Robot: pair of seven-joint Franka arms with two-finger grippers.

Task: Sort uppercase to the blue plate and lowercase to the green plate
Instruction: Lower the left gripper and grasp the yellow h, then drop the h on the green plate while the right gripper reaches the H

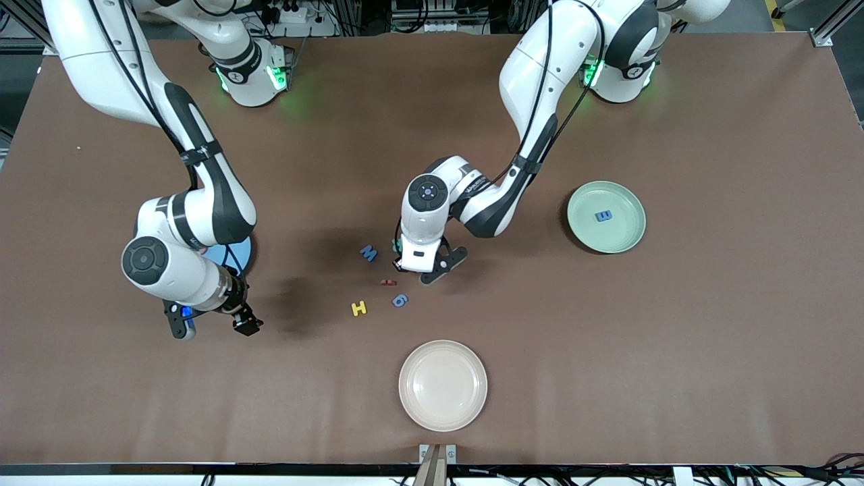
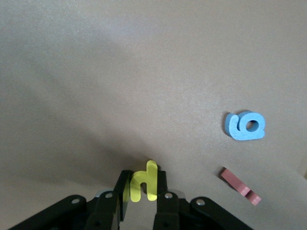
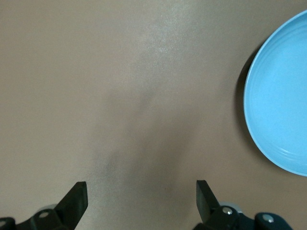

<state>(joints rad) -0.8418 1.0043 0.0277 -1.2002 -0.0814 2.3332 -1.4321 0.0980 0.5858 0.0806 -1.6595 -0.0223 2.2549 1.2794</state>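
1. I see the right arm bent at the elbow, wrist turned down, right gripper (image 1: 214, 324) hovering over bare table beside the blue plate (image 3: 283, 105), fingers spread wide, nothing between them.
2. Blue W (image 1: 368, 253), yellow H (image 1: 359, 308), red letter (image 1: 387, 282) and blue g (image 1: 399, 300) lie mid-table.
3. Left arm reaches in, wrist vertical; left gripper (image 2: 143, 188) pinches a green letter (image 2: 144, 182).
4. Green plate (image 1: 624, 233) holds a blue letter (image 1: 603, 216).
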